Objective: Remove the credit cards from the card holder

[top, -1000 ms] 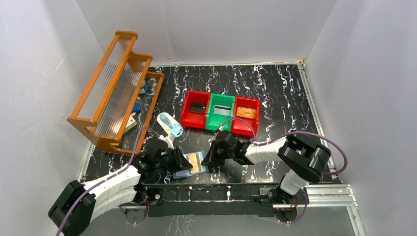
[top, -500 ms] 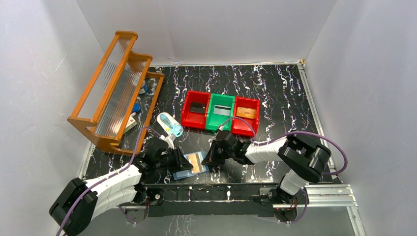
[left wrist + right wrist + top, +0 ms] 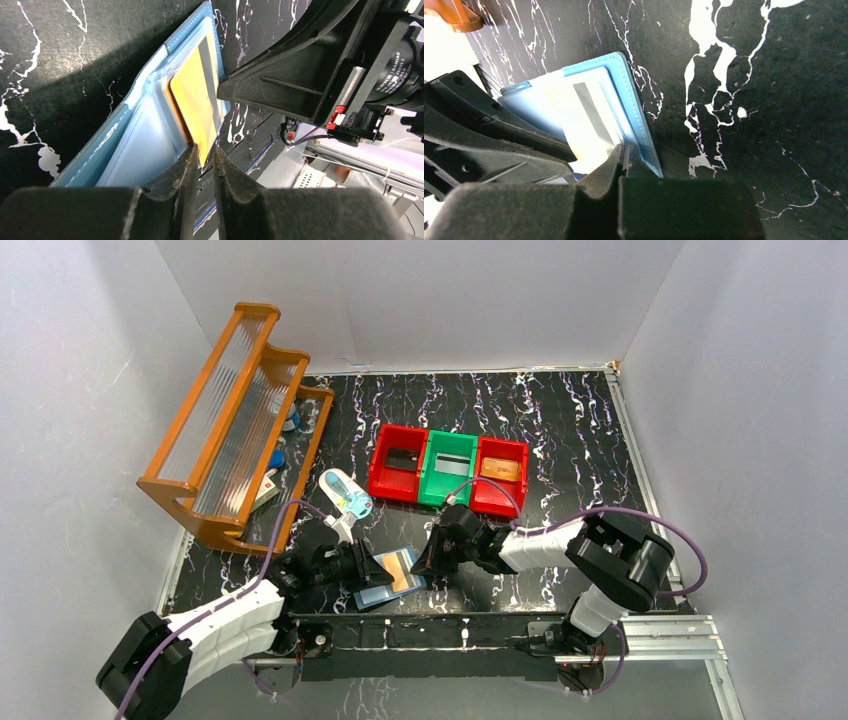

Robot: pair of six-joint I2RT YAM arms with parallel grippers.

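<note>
- Top view: the flat, stitched blue card holder (image 3: 372,592) lies open on the black, white-veined table (image 3: 560,430), close to its near edge. A glossy tan-orange card (image 3: 400,572) sits in its pocket. The left gripper (image 3: 366,566) is at the holder's left, the right gripper (image 3: 428,562) at its right.
- Left wrist: the matte black fingers (image 3: 187,165) stand a narrow slit apart, straddling the card's corner; no firm pinch shows.
- Right wrist: the wedge-shaped fingers are clenched together and hold the holder's stitched right border between their tips.
</note>
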